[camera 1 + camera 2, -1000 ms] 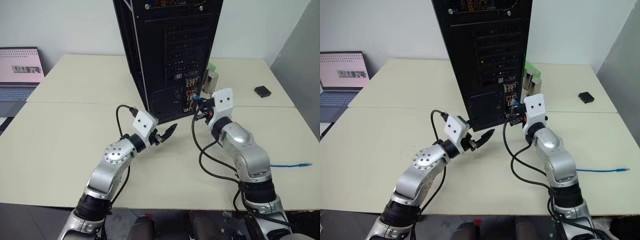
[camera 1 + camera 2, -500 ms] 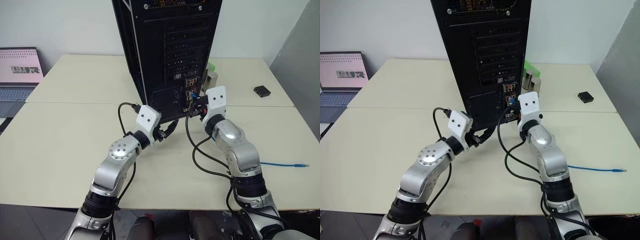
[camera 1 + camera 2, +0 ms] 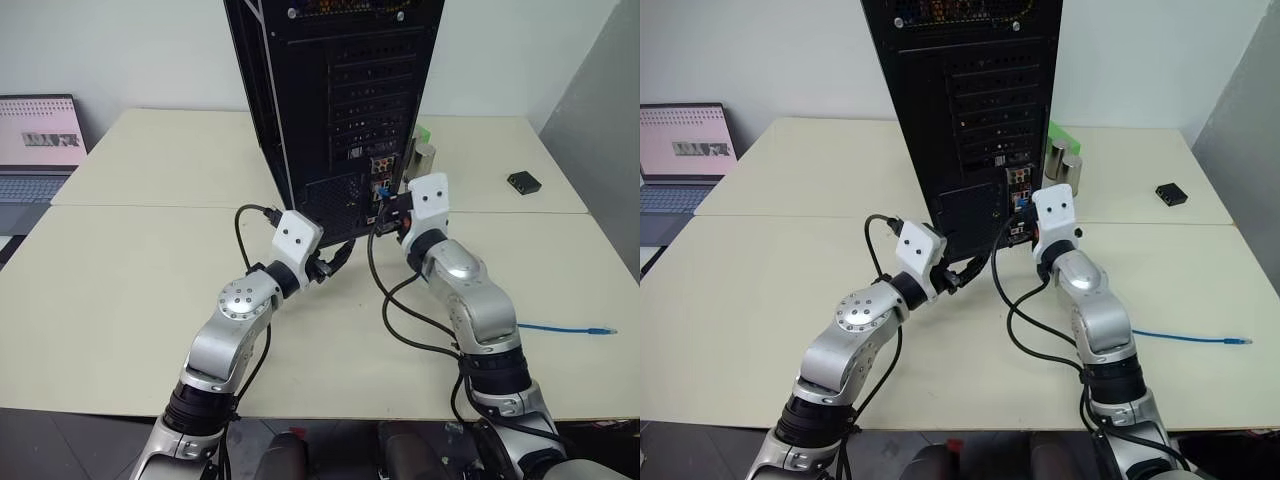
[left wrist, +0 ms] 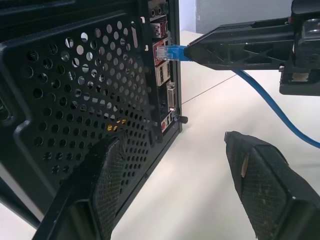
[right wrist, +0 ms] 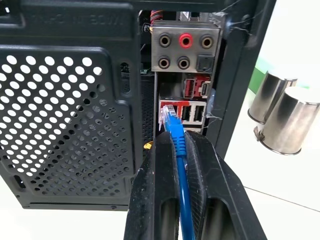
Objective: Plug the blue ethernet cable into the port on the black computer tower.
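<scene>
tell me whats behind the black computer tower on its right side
Two shiny metal cylinders stand on the table just past the black computer tower, with something green behind them. The tower covers their left parts and whatever lies farther behind it.

Counted: one black computer tower [image 3: 970,110], one blue ethernet cable [image 5: 178,150], two metal cylinders [image 5: 282,117], one laptop [image 3: 685,150], one small black box [image 3: 1171,194].

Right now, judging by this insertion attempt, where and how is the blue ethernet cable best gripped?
Probably as the right gripper has it: shut on the blue ethernet cable just behind the clear plug, from the rear, fingers in line with the cord. The short exposed tip stays stiff and points squarely at the port on the black computer tower.
</scene>
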